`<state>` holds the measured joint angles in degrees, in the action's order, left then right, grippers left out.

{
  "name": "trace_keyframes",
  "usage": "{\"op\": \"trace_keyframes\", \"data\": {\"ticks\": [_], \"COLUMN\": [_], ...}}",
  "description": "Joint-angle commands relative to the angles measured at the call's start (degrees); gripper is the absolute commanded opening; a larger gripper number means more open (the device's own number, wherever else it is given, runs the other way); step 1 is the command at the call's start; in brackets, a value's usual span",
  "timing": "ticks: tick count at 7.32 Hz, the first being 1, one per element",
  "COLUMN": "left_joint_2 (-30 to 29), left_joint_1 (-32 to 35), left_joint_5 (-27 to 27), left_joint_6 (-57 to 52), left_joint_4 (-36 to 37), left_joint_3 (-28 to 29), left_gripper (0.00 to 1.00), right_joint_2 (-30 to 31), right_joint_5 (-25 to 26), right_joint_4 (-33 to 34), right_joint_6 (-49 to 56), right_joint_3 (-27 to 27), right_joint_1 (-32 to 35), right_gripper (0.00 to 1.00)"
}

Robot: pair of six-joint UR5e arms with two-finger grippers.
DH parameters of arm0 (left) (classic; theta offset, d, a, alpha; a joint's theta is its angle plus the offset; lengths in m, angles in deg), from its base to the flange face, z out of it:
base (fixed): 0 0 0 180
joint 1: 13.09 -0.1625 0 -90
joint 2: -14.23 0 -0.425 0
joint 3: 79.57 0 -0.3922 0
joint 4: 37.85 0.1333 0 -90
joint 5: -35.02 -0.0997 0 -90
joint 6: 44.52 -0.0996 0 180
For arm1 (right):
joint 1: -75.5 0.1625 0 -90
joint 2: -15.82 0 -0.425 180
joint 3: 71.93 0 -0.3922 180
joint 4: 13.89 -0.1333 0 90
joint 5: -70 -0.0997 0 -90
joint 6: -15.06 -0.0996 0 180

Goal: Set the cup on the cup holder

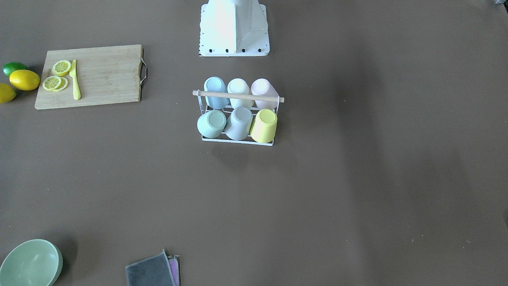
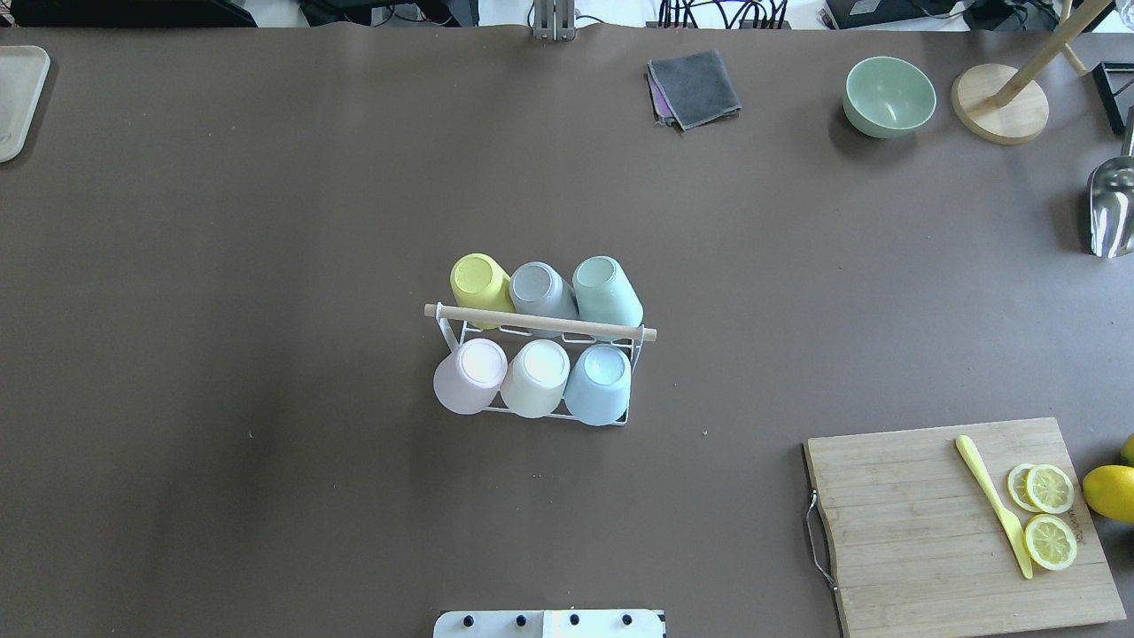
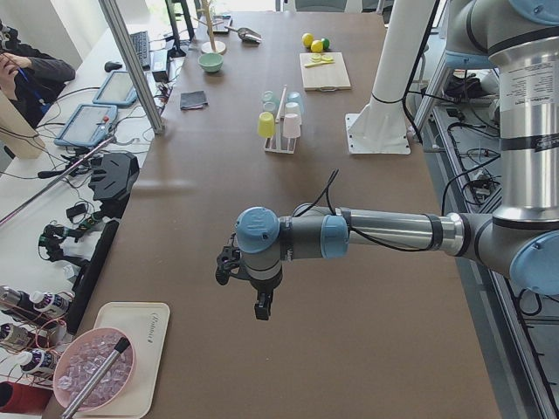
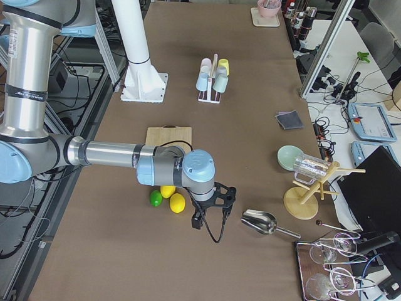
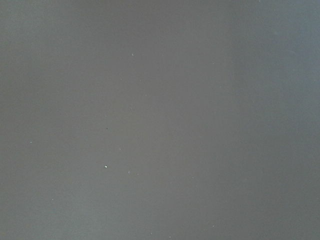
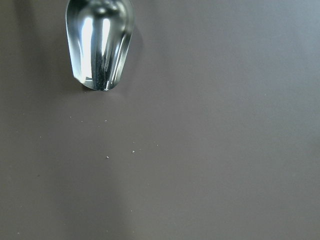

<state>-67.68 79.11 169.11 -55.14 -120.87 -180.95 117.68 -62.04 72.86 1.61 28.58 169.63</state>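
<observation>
The white wire cup holder with its wooden rod handle [image 2: 540,322] stands mid-table and also shows in the front-facing view [image 1: 238,95]. Upside-down cups sit on its pegs: yellow [image 2: 478,277], grey [image 2: 536,288], green [image 2: 607,291], pink [image 2: 468,377], cream [image 2: 536,377] and blue [image 2: 600,383]. My left gripper [image 3: 260,305] hangs over bare table near the left end, far from the holder. My right gripper [image 4: 199,219] hangs near the right end, by a metal scoop [image 6: 99,42]. Each shows only in a side view, so I cannot tell whether it is open or shut.
A cutting board [image 2: 957,523] with lemon slices and a yellow knife lies at the near right, with lemons [image 2: 1112,492] beside it. A green bowl [image 2: 889,96], a grey cloth [image 2: 695,87], a wooden stand [image 2: 999,105] and the scoop [image 2: 1112,208] stand at the far right.
</observation>
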Motion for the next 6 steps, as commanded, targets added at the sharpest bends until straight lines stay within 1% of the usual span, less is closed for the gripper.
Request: {"op": "trace_keyframes", "data": {"ticks": [1, 4, 6], "left_joint_2": [0.00, 0.00, 0.09], "left_joint_1": [0.00, 0.00, 0.09], "left_joint_5": [0.03, 0.03, 0.03], "left_joint_6": [-0.02, 0.07, -0.02], "left_joint_4": [-0.03, -0.03, -0.03], "left_joint_3": [0.13, 0.57, 0.30], "left_gripper": [0.99, 0.99, 0.99], "right_joint_2": [-0.08, -0.08, 0.00], "right_joint_5": [0.03, 0.47, -1.98], "right_joint_4": [0.08, 0.00, 0.43], "right_joint_6": [0.00, 0.18, 0.00], "right_joint_3": [0.03, 0.12, -0.23], "right_joint_1": [0.00, 0.00, 0.00], "right_gripper": [1.00, 1.00, 1.00]}}
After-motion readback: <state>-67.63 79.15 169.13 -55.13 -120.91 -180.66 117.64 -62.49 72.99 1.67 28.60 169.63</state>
